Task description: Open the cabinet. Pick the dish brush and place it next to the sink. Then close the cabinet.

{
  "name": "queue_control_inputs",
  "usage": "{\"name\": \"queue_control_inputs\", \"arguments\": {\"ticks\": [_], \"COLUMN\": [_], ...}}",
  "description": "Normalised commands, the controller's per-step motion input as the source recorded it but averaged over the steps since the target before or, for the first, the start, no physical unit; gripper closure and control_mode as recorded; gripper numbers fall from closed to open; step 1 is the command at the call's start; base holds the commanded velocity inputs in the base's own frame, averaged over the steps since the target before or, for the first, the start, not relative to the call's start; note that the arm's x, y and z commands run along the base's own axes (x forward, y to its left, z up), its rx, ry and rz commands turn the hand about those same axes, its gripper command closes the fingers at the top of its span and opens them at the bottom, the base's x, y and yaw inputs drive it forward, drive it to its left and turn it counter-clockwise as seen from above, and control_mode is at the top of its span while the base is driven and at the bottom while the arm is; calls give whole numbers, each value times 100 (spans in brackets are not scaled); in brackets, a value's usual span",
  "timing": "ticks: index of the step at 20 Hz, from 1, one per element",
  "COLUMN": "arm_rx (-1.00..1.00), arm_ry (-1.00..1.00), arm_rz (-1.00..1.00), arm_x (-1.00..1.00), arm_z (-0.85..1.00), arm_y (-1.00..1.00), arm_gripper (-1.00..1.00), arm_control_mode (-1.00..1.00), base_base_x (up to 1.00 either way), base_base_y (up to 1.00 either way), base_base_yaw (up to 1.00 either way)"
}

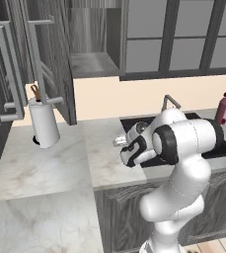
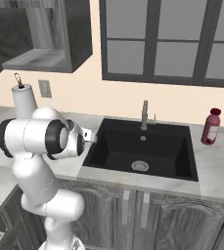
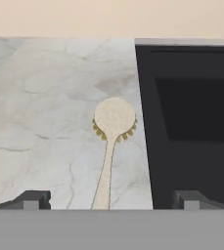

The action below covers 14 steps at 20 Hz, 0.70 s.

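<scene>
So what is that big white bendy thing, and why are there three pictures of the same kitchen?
The white bendy thing is a robot arm. Two cameras sit behind it, one on its left and one on its right, so you see the same kitchen from two sides. The third camera rides on its hand and looks down past its gripper, whose two dark fingertips stand wide apart, holding nothing. Between them, on the marble counter, lies a pale dish brush, right beside the black sink. Up on the wall a cabinet stands open. On the counter there is also a paper towel roll, and a red bottle on the sink's other side.
</scene>
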Motion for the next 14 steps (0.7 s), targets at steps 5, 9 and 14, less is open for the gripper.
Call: {"name": "queue_control_inputs", "arguments": {"ticks": [5,9,14], "arm_rx": [0,0,0], "arm_ry": [0,0,2], "arm_rz": [0,0,0], "arm_x": [-33,-29,-20], "arm_z": [46,51,54], "arm_y": [0,0,0], "arm_gripper": [-100,-100,-100], "arm_control_mode": [-100,-100,-100], "base_base_x": [0,0,0], "base_base_y": [0,0,0], "base_base_yaw": [0,0,0]}}
